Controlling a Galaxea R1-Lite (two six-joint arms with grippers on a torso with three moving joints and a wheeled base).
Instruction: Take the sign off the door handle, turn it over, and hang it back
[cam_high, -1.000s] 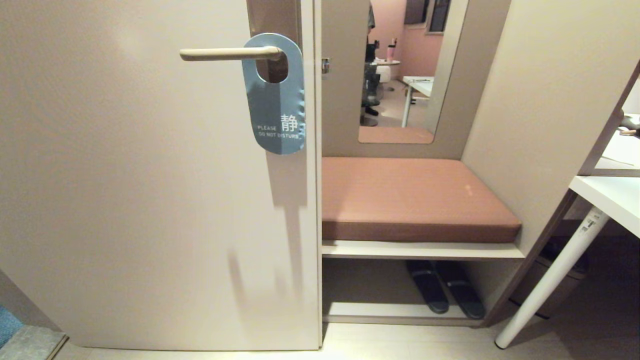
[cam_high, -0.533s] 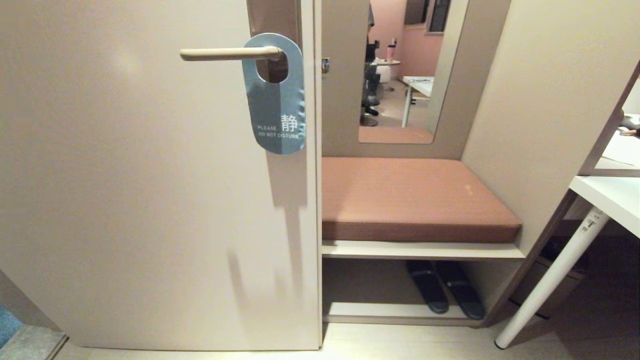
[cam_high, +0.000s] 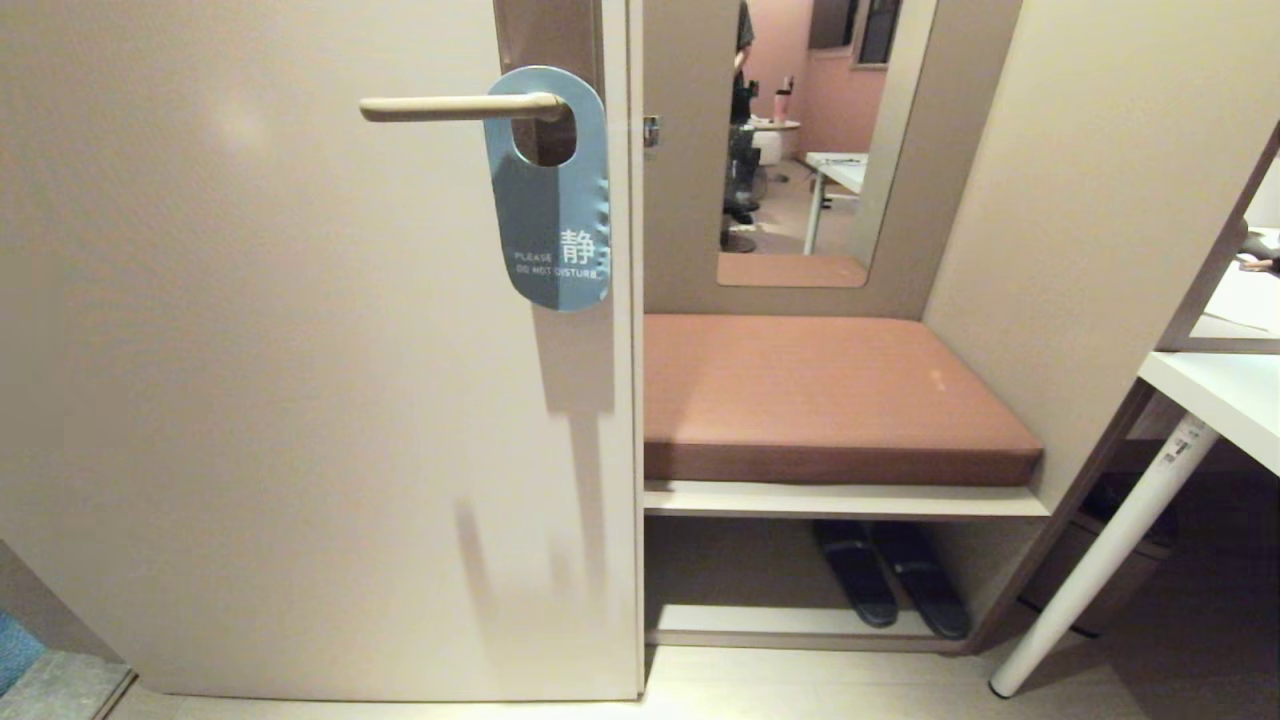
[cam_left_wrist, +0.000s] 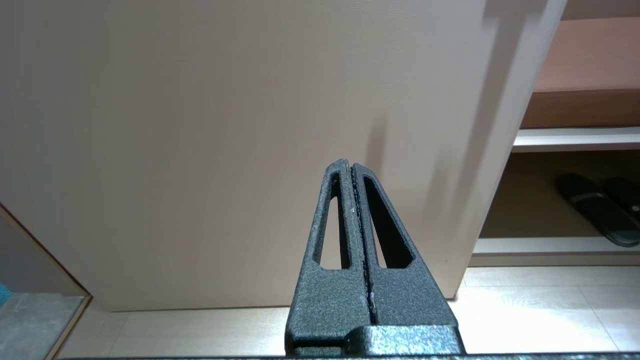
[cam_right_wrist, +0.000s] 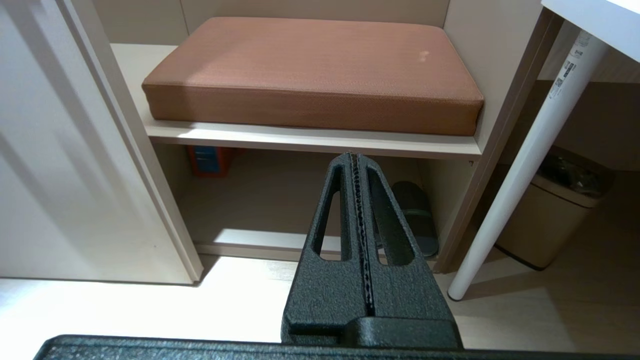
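The sign (cam_high: 552, 200) hangs by its hole on the door handle (cam_high: 455, 107), printed side out, flat against the door (cam_high: 300, 400). The left claw (cam_left_wrist: 352, 167) is closed and empty, low before the door. The right claw (cam_right_wrist: 355, 157) is closed and empty, facing the cushion (cam_right_wrist: 315, 70).

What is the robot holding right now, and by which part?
Nothing. The left gripper and right gripper are both shut on nothing, low down, while the sign hangs untouched on the door handle.
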